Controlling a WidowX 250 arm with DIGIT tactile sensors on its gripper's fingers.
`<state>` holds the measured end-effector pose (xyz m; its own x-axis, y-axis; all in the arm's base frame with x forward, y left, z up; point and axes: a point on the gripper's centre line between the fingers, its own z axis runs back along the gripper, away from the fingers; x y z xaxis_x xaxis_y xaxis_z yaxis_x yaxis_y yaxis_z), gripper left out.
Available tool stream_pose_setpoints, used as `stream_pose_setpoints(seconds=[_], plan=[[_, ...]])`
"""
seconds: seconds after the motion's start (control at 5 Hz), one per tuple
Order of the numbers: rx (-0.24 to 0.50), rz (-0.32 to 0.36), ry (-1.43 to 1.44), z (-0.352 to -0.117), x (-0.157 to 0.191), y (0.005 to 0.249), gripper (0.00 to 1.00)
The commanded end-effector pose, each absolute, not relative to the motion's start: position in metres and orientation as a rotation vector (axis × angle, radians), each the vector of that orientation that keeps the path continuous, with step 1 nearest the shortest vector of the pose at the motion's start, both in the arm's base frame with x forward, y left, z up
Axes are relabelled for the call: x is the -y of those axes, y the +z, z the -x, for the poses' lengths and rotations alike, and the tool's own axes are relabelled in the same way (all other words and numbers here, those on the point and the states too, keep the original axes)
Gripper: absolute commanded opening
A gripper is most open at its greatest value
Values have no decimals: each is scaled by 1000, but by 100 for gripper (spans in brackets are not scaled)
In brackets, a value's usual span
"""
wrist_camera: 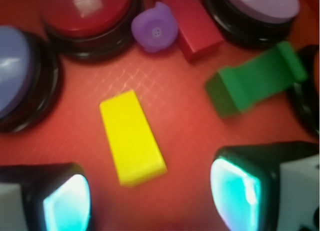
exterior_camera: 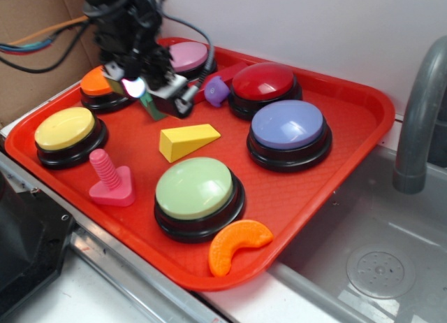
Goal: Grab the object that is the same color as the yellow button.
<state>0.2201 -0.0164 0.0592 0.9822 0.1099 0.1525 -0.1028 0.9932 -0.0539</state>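
The object, a small yellow wedge, lies near the middle of the red tray. In the wrist view the wedge sits just ahead of my fingers, a little left of centre, its wide end nearest me. The yellow button stands at the tray's left end and is out of the wrist view. My gripper hovers above the tray behind the wedge, near the orange button. The gripper is open, both glowing pads wide apart with nothing between them.
A green block lies right of the wedge, with a purple piece and a red bar beyond. Light-green, blue, red, pink and orange buttons ring it. A pink screw, an orange crescent. A faucet stands right.
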Motion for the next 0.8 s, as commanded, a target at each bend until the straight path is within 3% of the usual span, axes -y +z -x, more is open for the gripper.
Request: stream_pose_setpoints(seconds=[0.0,0.2,0.4,0.6], plan=[[143,132,100,-238,23,27,100],[114,76,106,-236,26,17,88],[119,55,147,-233,27,18,0],[112,38,152,-233,27,20,0]])
